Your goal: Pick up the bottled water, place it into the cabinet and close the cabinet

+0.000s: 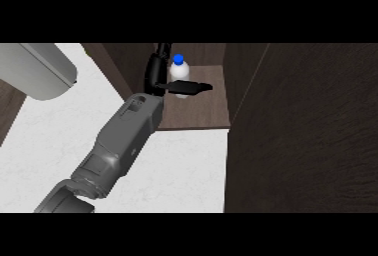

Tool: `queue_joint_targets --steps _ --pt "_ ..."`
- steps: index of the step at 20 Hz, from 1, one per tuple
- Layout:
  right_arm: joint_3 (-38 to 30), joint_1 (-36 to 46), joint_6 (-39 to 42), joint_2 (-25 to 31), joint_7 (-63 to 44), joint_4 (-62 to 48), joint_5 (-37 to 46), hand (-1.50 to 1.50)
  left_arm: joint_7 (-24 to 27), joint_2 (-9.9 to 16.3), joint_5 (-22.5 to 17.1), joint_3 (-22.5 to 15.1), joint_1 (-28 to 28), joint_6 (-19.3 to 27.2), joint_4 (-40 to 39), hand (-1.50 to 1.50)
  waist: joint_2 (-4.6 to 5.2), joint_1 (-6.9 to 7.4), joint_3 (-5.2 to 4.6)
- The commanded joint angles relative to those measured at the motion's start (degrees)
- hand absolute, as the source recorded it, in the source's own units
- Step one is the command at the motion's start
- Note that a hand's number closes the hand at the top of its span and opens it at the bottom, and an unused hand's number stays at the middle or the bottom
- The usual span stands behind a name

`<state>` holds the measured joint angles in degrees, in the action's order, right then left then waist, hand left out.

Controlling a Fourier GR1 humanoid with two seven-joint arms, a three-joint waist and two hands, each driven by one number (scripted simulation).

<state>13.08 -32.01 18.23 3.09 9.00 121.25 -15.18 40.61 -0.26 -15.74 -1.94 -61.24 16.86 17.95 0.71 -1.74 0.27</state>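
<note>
The bottled water, white with a blue cap, stands upright on the wooden shelf inside the open cabinet. My left hand is right beside the bottle on its left. Its fingers stretch straight toward the cabinet's back, and its thumb reaches across in front of the bottle's lower part. The fingers do not wrap the bottle, so the hand is open. My grey left forearm runs in from the lower left. My right hand does not show.
The cabinet's dark open door fills the right side of the view. A white marble counter lies at the left, with a grey rounded appliance at the upper left.
</note>
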Motion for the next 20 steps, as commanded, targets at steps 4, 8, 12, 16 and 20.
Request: queue_joint_targets --steps 4,8,12,16,20 --pt "-1.4 0.4 -0.9 0.3 -1.7 1.6 -2.0 -1.5 0.1 0.2 -4.1 -0.7 8.8 -2.8 8.5 -1.5 -1.59 3.85 -0.28" --pt "-0.3 -2.2 -1.5 -0.4 -0.1 1.6 0.1 -1.5 -1.2 1.9 -5.7 -4.6 15.1 -5.8 14.1 -1.5 -1.79 4.21 -0.27" --pt "2.6 -4.5 -2.8 -0.9 -1.7 4.1 2.2 -1.5 -5.2 0.3 -8.8 -8.1 20.1 -5.3 23.6 -1.5 -2.12 4.78 -0.29" --pt "1.7 -4.6 -1.4 -0.3 0.3 2.2 1.7 -1.5 -9.6 0.9 -10.3 -11.6 25.3 -3.9 35.1 -1.5 -2.13 4.94 -0.25" --pt "1.1 -4.1 -2.2 -0.8 0.1 1.7 1.5 -1.5 -13.5 0.3 -10.3 -17.5 32.9 -0.8 48.3 -1.5 -2.57 6.27 -0.19"
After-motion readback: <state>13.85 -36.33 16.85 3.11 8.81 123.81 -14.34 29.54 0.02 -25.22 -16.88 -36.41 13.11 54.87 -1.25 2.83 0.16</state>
